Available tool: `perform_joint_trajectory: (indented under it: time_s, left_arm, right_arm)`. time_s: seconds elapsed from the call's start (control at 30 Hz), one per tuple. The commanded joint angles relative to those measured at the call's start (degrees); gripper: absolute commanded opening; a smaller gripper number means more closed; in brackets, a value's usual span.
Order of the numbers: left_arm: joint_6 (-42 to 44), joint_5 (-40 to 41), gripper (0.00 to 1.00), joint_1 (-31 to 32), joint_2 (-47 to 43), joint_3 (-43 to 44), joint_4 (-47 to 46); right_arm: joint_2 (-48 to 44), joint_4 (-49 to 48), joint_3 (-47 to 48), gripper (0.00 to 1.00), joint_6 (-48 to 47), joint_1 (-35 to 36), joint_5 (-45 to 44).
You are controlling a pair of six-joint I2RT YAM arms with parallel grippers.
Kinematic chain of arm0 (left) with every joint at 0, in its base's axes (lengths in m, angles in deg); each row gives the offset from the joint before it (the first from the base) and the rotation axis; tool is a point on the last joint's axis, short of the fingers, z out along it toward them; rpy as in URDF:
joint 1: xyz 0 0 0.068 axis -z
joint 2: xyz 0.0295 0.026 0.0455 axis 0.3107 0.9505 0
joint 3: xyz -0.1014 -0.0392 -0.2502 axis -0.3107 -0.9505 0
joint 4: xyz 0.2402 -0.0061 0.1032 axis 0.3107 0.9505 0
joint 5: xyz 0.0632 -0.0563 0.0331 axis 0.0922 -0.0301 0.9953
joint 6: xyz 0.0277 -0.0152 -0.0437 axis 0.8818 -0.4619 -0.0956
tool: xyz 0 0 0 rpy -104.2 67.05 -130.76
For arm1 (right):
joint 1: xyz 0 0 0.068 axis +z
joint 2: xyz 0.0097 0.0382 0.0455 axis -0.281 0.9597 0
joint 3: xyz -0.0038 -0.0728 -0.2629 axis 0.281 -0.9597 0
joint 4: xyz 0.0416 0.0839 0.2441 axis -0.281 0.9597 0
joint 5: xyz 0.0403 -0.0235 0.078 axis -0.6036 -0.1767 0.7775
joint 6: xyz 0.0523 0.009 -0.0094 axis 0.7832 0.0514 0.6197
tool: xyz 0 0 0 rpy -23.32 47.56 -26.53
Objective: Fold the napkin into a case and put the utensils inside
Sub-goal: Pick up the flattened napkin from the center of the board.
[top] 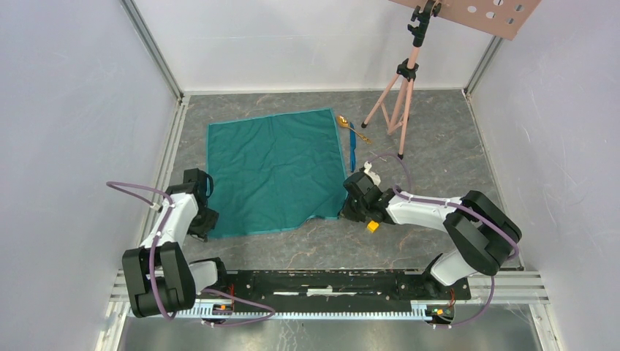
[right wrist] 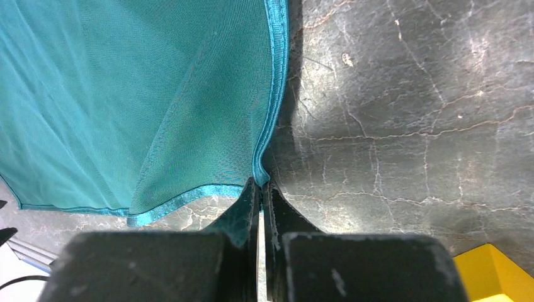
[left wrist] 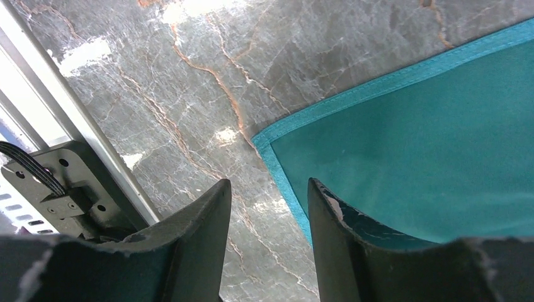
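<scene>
Closest in, your left pincer (left wrist: pixel 268 182) stands partly open with nothing between its fingers, over the grey marble tabletop (left wrist: pixel 189 94) just beside a corner of the teal-green cloth napkin (top: pixel 274 168), which lies spread open. Your right pincer (right wrist: pixel 261 184) is closed tight on the napkin's near right corner, a small yellow cube (top: pixel 373 226) just beside it. Farther back, the gold metal spoon (top: pixel 342 121) and slim blue plastic knife (top: pixel 352 150) lie just off the napkin's right edge, near a pink tripod (top: pixel 398 95).
</scene>
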Motion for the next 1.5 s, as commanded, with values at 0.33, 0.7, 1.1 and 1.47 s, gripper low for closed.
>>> perform_joint_trajectory:
  time_s: [0.33, 0.7, 1.1, 1.47]
  left_arm:
    - [1.53, 2.52, 0.57, -2.38, 3.07, -4.2, -7.55]
    - [2.42, -4.22, 0.51, -5.88, 5.76, -7.19, -13.64]
    - [6.81, -4.68, 0.02, -7.97, 2.88, -5.51, -14.07]
    - [7.9, -11.23, 0.02, -7.91, -12.12, 2.11, -2.41]
  right_arm:
    - [-0.76, -1.74, -0.92, 0.0, -0.85, -0.89, 1.07]
    - [-1.04, -1.96, -0.92, 0.0, -0.5, -1.23, 1.34]
    - [-1.67, -1.94, -0.66, 0.0, -0.88, -1.24, 0.34]
    - [-13.34, -6.34, -3.93, 0.0, -15.5, -1.29, -3.86]
